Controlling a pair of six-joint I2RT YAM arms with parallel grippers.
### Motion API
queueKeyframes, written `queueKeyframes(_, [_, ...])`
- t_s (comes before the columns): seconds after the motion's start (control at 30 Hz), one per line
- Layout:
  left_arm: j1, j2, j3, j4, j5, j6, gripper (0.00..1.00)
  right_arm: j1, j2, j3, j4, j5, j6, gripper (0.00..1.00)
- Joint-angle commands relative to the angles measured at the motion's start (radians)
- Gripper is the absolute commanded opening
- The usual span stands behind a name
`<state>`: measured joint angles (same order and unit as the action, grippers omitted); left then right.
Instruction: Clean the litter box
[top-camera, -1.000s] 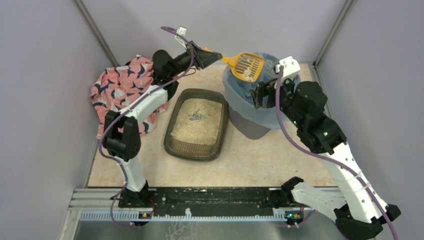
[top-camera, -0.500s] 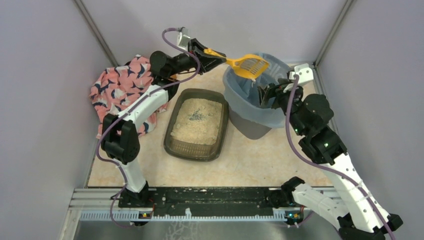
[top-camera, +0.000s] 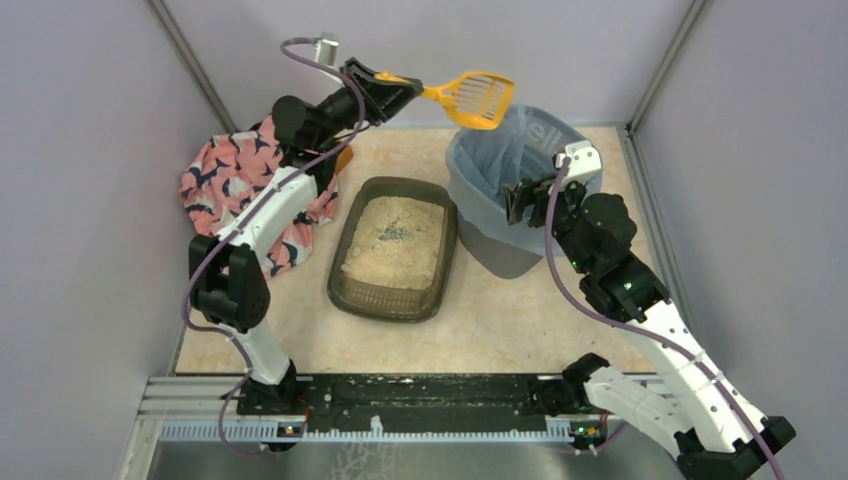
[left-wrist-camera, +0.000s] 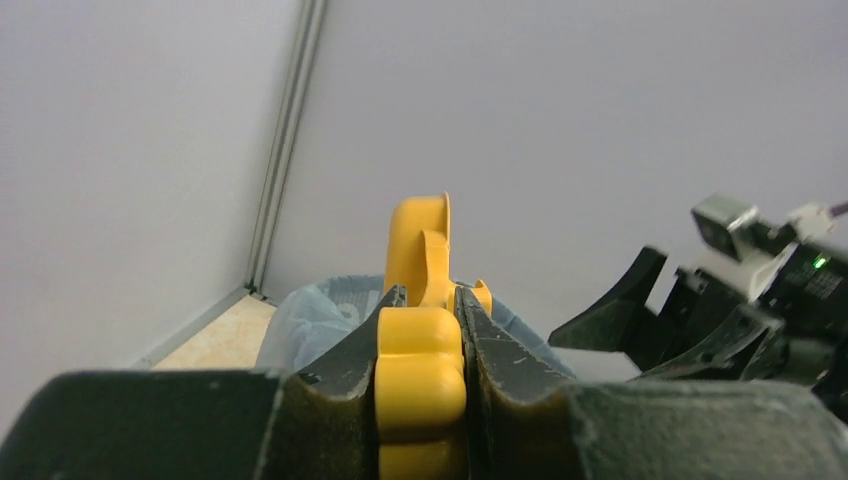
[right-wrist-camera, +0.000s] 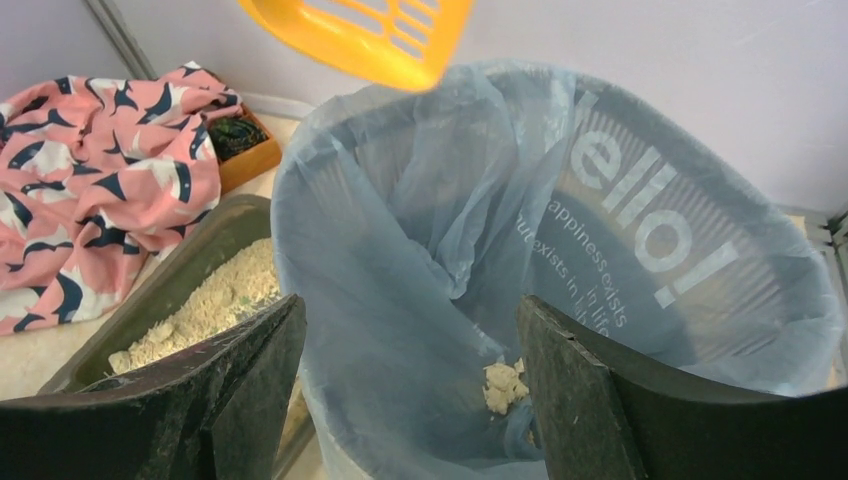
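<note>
Top external view: litter box sits mid-table between the two arms, just left of the bin, long side running away from the bases. Litter is pale and uneven, with a dark grey patch near the middle, far half. Probably waste not yet scooped.

Scoop is up in the air over the bin's far-left rim, slots look empty. Left gripper is clenched on the scoop handle; left wrist view shows both fingers pressed on the yellow grip.

Bin is lined with a blue bag. One pale clump lies at the bottom, so at least one load looks dumped.

Right gripper is at the bin's near rim, jaws spread wide, nothing pinched; can't tell if it touches the bag.

Pink patterned cloth is bunched in the far-left corner, apart from the box.

Progress guess: partway. Some waste binned, dark patch left, so more scooping is needed.
</note>
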<state>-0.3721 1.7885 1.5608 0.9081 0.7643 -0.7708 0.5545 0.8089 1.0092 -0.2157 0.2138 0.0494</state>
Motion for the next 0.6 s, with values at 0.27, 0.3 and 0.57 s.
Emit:
queueKeyframes(0.27, [0.243, -0.454, -0.394, -0.237, -0.331, -0.082, 0.00, 0.008, 0.005, -0.061, 0.095, -0.078, 0.033, 0.77])
queueKeyframes(0.3, [0.250, -0.492, -0.403, -0.311, -0.352, -0.049, 0.00, 0.008, 0.008, -0.066, 0.098, -0.080, 0.034, 0.77])
queueKeyframes(0.57, [0.220, -0.594, -0.407, -0.884, -0.361, 0.223, 0.00, 0.008, 0.034, -0.091, 0.128, -0.114, 0.050, 0.77])
